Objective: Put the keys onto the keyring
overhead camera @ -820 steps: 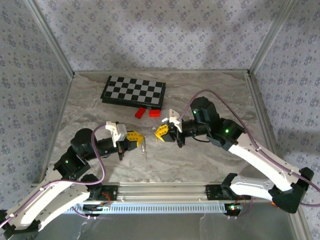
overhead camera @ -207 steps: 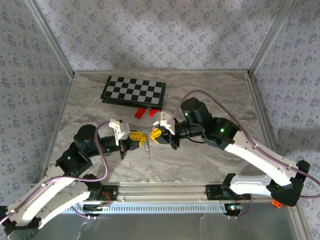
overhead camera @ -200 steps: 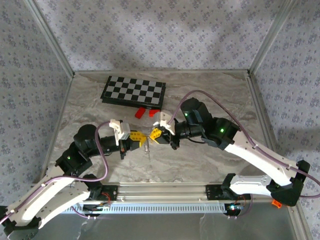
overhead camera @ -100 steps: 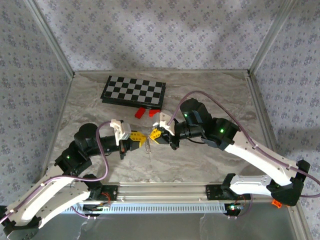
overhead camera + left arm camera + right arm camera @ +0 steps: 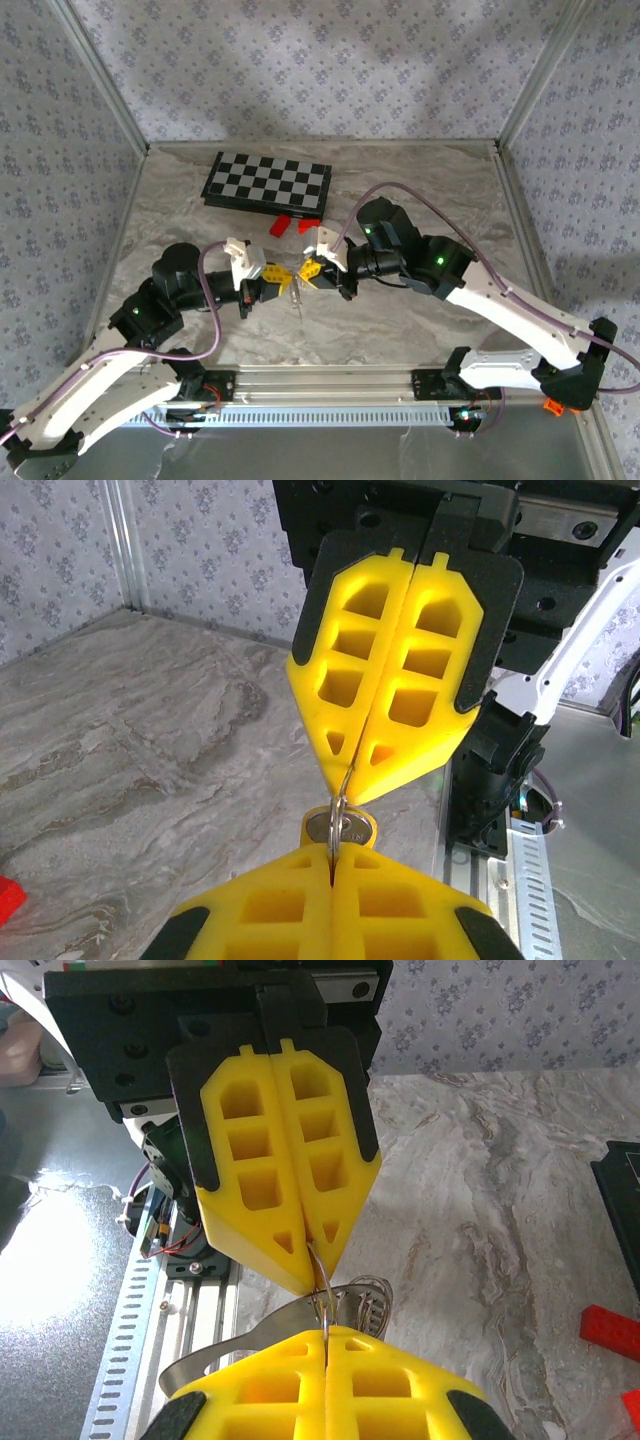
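So, both claws meet tip to tip on the near side of the chessboard, off its right half and well apart from it, held up off the marbled surface. The left claw points right and the right claw points left, with the yellow fingers nearly touching each other.

Left claw: jaws fully closed, fingers pressed flat together, nipping the keyring. In the right wrist view a thin wire loop comes out of its tips. Whitish chain coils hang just beside the loop, and a pale beige strap trails down and off to the side.

Right claw: jaws closed tight too. In the left wrist view a thin pale sliver sticks out of its tips and runs to the key. The key's small round head has a yellow-orange rim and sits right at the left claw's fingertips. It looks like the right claw has a thin wire ring. Whether the key is on the loop I cannot tell; it is too small and seen edge-on.

From the top view the keyring is a pale streak hanging between the two claws, a bit further from the chessboard than either tip.

One red block lies just off the chessboard's near edge at its right end, and a second red block is just beside it. Both are flat on the surface between the chessboard and the claws, clear of both claws. The chessboard lies flat, slightly skewed.
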Available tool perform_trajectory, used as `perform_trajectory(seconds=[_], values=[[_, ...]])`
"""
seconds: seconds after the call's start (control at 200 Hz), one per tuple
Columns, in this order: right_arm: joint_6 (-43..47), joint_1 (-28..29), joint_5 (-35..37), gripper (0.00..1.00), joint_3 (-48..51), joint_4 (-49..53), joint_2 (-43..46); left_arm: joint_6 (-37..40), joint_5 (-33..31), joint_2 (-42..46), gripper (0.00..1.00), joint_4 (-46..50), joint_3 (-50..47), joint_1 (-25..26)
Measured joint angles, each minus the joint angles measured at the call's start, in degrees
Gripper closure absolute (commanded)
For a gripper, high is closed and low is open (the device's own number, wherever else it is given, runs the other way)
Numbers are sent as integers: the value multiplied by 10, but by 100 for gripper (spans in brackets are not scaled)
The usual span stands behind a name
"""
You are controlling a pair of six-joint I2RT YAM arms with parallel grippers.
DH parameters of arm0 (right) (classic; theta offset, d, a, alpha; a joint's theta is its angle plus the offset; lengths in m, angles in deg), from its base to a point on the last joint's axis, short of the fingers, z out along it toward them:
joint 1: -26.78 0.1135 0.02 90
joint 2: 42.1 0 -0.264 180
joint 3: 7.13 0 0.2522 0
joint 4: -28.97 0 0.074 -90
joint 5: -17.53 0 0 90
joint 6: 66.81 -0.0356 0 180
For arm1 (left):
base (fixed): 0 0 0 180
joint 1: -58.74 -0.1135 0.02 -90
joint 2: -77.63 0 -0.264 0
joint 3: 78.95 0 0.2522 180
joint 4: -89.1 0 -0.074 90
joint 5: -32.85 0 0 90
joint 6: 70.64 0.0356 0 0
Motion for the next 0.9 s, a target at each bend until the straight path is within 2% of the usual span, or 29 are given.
perform_trajectory(seconds=[0.9], values=[[4,18,26,100,0,3,-7,20,0,-14,100,45,19,0]])
